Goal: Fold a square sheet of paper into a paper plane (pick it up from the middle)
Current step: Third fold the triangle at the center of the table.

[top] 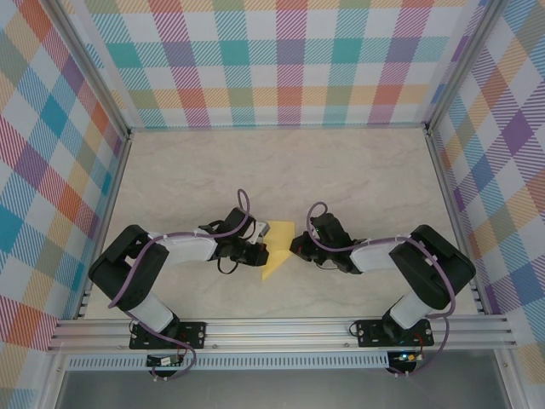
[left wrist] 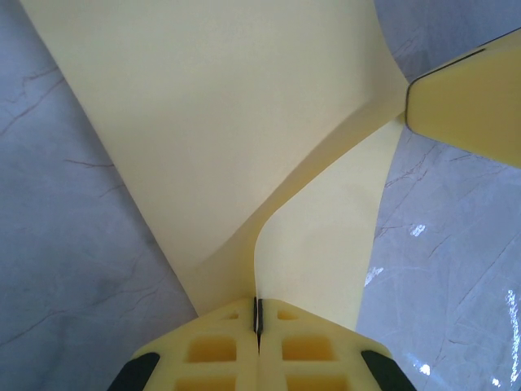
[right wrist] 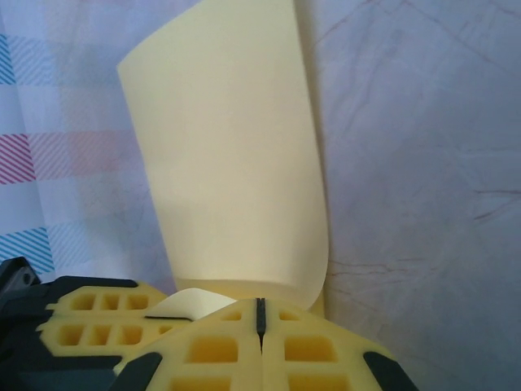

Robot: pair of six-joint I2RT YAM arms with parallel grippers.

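Note:
The square sheet of paper point(top: 278, 249) is pale yellow and hangs bent between my two grippers, just above the middle of the table near its front. My left gripper point(top: 258, 249) is shut on one edge of it. In the left wrist view the sheet point(left wrist: 203, 122) fans up and away from the shut jaws point(left wrist: 257, 316), with a curved bend running to the right gripper's fingertip point(left wrist: 468, 102). My right gripper point(top: 295, 245) is shut on the opposite side. From its jaws point(right wrist: 260, 314) the sheet point(right wrist: 228, 163) curls upward, beside the left fingers point(right wrist: 89, 322). The paper plane is not folded yet.
The pale marbled tabletop point(top: 358, 170) is boxed in by plaid walls point(top: 289, 60) at the back and both sides. An aluminium rail point(top: 281, 332) carrying the arm bases runs along the near edge.

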